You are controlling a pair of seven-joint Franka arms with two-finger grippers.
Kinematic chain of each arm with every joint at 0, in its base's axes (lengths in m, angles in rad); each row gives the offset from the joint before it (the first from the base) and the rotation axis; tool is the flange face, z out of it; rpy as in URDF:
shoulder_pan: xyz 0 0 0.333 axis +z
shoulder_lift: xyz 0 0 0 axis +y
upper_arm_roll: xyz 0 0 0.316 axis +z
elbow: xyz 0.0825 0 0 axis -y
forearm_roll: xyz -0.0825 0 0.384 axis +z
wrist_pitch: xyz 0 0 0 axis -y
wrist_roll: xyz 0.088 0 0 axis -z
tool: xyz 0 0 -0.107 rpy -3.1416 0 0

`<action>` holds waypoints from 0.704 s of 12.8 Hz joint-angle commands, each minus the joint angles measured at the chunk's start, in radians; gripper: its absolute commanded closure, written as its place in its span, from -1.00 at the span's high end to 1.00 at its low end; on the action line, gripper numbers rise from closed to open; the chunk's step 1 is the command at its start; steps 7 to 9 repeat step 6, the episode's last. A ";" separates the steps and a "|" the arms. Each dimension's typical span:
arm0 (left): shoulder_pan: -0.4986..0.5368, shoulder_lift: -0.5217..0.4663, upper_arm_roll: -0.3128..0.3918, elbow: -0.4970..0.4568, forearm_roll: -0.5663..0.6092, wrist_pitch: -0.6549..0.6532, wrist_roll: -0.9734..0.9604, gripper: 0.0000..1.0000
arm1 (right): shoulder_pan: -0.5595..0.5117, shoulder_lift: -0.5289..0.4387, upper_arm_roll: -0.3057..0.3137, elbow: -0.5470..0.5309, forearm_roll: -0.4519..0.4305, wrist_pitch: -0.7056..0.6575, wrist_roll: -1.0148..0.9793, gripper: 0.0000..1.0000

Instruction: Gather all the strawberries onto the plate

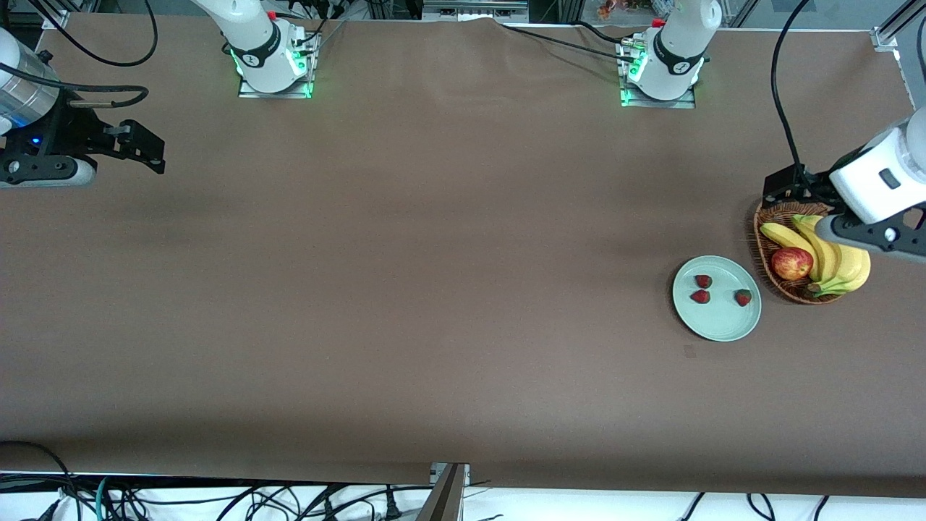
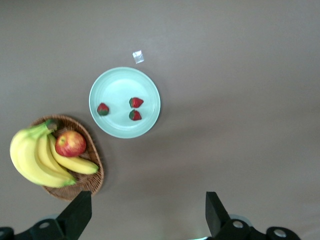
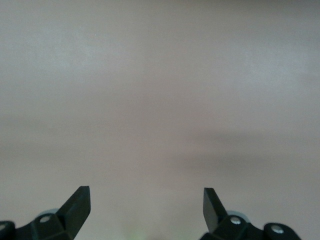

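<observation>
i count all three strawberries on the mint plate, beside the wicker basket at the left arm's end of the surface. left gripper hangs over the basket, jaws spread, empty. right gripper waits over bare surface, likewise spread. i judge collection complete; best practice is keeping clear of the plate.
</observation>
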State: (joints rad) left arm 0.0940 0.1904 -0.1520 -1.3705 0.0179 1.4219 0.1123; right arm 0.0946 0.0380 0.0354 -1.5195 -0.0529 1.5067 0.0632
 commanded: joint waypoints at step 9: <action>-0.122 -0.232 0.141 -0.314 -0.029 0.169 -0.026 1.00 | -0.001 0.008 0.009 0.025 -0.007 -0.020 -0.003 0.99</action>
